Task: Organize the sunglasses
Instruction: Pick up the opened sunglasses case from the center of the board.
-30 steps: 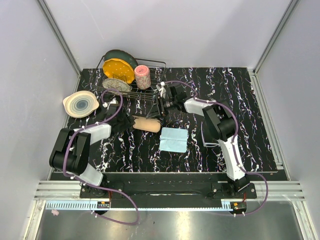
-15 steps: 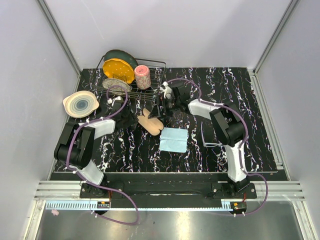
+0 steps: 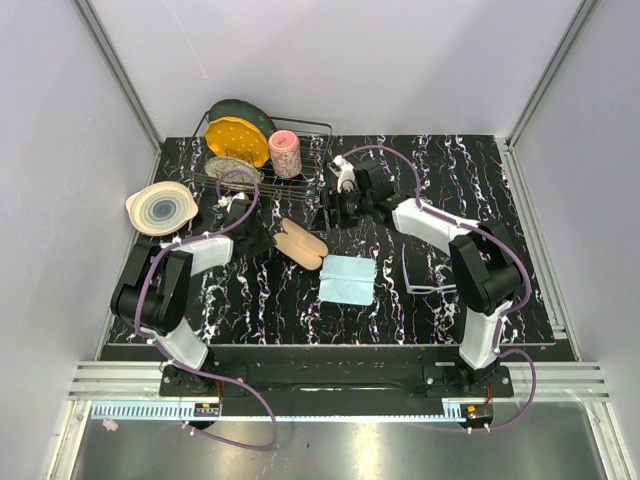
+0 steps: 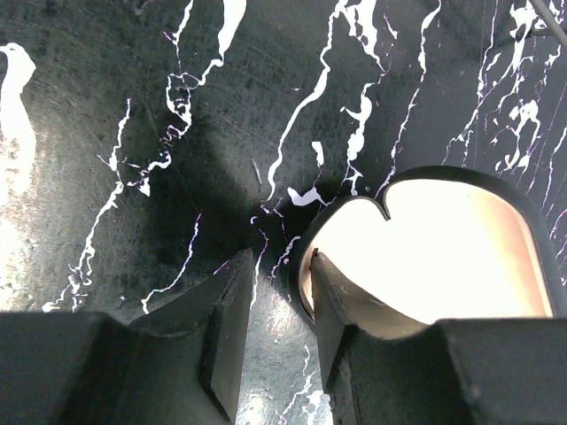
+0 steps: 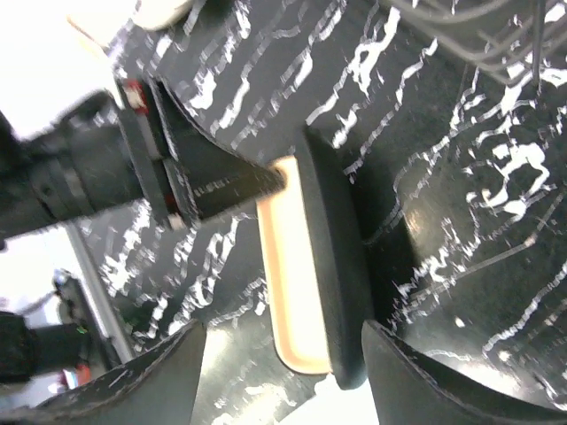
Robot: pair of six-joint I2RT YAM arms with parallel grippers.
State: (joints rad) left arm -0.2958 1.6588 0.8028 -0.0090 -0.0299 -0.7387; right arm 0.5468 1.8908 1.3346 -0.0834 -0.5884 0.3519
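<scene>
Left gripper (image 4: pixel 279 274) jaws slightly apart astride the open glasses case (image 3: pixel 302 243) rim, right gripper (image 5: pixel 282 341) wide apart beside it: unclamped case may slide or snap shut.

The top camera looks steeply down from behind the arm bases over the whole worktop (image 3: pixel 480 180). Both wrist cameras hang close above it; all three views share the open tan-lined case (image 3: pixel 302 244).

1. Tabletop (image 3: pixel 480 200): glossy black, white marble-like veins.
2. Glasses case (image 3: pixel 301 243), centre: matt black shell, smooth pale tan lining.
3. Cloth (image 3: pixel 348 279): soft matt light-blue fabric.
4. Sunglasses (image 3: pixel 418 288), lower right: slim whitish plastic-looking frame.
</scene>
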